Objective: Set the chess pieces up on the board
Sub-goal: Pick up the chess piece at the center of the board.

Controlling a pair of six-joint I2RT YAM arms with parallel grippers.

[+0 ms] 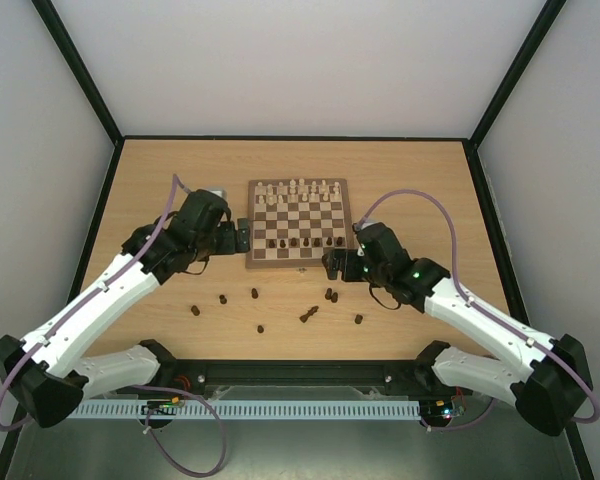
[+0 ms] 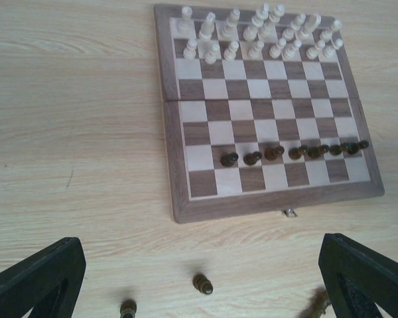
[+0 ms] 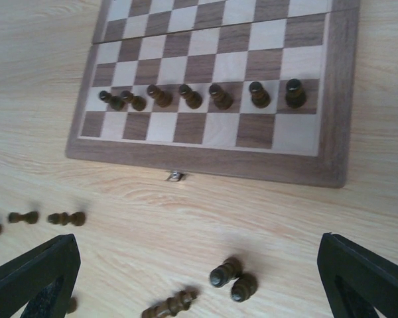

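Observation:
The board (image 1: 298, 262) lies at the table's middle. Cream pieces (image 1: 298, 189) fill its two far rows. Several dark pawns (image 1: 300, 242) stand in a row near its front edge, also in the left wrist view (image 2: 298, 151) and right wrist view (image 3: 189, 97). Several dark pieces (image 1: 254, 294) lie loose on the tabletop in front of the board. My left gripper (image 1: 242, 236) is open and empty by the board's left front corner, above a loose dark piece (image 2: 202, 284). My right gripper (image 1: 332, 264) is open and empty by the right front edge, above two dark pieces (image 3: 224, 271) and a lying one (image 3: 169, 305).
The light wood tabletop (image 1: 430, 200) is walled by grey panels with black posts. More loose dark pieces lie to the left in the right wrist view (image 3: 66, 218). A small metal clasp (image 3: 176, 175) sticks out of the board's front edge. A rail (image 1: 300, 375) runs along the near table edge.

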